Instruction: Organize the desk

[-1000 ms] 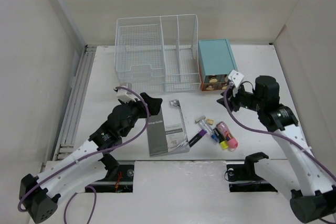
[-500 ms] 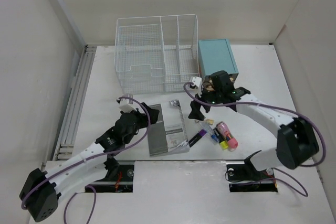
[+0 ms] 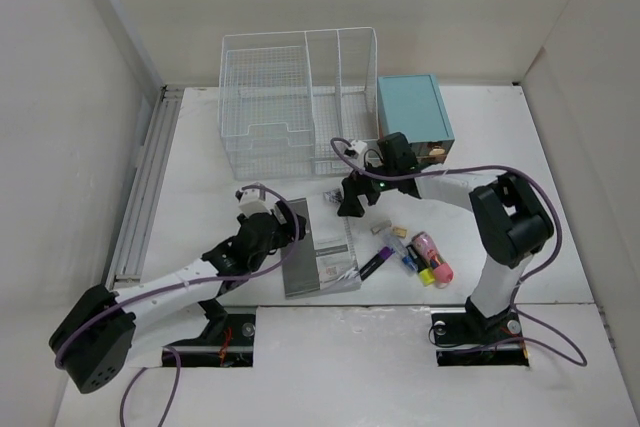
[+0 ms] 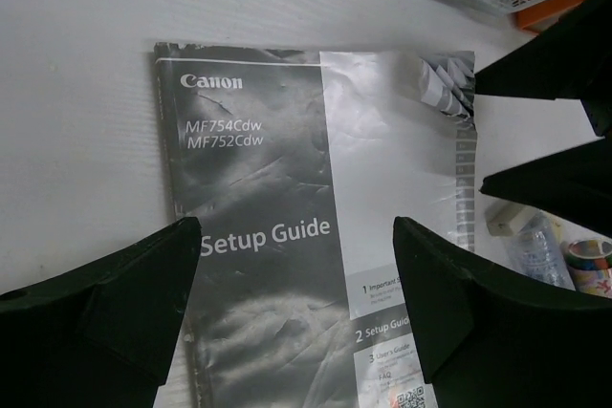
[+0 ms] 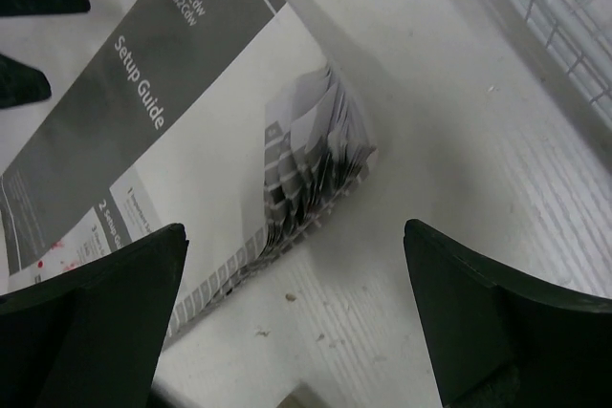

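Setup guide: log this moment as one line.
guide: flat on desk, corner pages fanned up | left gripper: open, over cover | right gripper: open, over fanned corner | held: nothing

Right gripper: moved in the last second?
Yes. The right gripper swung left, from by the front right corner of the teal drawer box to well left of it, over a corner of the setup guide.

A grey setup guide (image 3: 320, 255) lies with one corner curled — wire organizer (image 3: 265, 77) and teal drawer box (image 3: 412, 107) beyond it.
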You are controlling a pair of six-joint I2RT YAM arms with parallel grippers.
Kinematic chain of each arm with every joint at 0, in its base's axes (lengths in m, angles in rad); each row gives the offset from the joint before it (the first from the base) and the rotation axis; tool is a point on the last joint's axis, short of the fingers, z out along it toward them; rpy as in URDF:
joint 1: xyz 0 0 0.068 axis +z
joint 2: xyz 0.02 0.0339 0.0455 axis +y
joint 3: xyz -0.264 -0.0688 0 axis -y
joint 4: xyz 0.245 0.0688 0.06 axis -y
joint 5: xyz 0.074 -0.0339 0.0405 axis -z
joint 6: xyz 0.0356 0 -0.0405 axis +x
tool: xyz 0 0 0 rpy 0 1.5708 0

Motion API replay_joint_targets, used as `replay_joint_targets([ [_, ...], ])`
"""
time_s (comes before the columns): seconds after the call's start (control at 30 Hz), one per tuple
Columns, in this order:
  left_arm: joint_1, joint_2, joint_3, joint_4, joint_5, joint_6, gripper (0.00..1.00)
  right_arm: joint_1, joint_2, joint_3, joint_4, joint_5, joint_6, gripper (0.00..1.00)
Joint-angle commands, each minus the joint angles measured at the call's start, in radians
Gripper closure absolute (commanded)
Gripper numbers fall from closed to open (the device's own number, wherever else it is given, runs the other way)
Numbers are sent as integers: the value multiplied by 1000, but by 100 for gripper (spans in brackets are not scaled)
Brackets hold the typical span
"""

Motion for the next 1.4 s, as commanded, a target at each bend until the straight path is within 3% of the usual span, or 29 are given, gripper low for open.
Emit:
replay_joint_targets([
  [0.0,-4,32,4,63,7,-7,23,-4,39,57,136,-42,91,0],
  [0.3,-4,100,4,63,64,2,33,58,89,57,187,-10,169,0],
  [0.5,-4,163,26,24,101,20,35,77,121,57,187,-10,204,3],
  [0.63,-4,197,37,12,122,20,35,87,141,57,187,-23,214,15],
  [0.73,-4,223,37,12,131,20,35,87,150,57,187,-51,224,34],
  [0.8,-4,247,37,24,144,20,35,87,159,57,187,-80,235,57],
  [0.9,-4,256,37,24,144,10,35,87,170,68,175,-135,244,81],
  [1.0,-4,246,37,12,135,9,33,87,170,77,152,-157,244,98],
  [1.2,-4,97,89,-130,44,9,8,50,90,117,85,-198,186,100],
  [1.37,-4,-18,73,-195,12,9,4,-20,-20,139,15,-221,142,100],
])
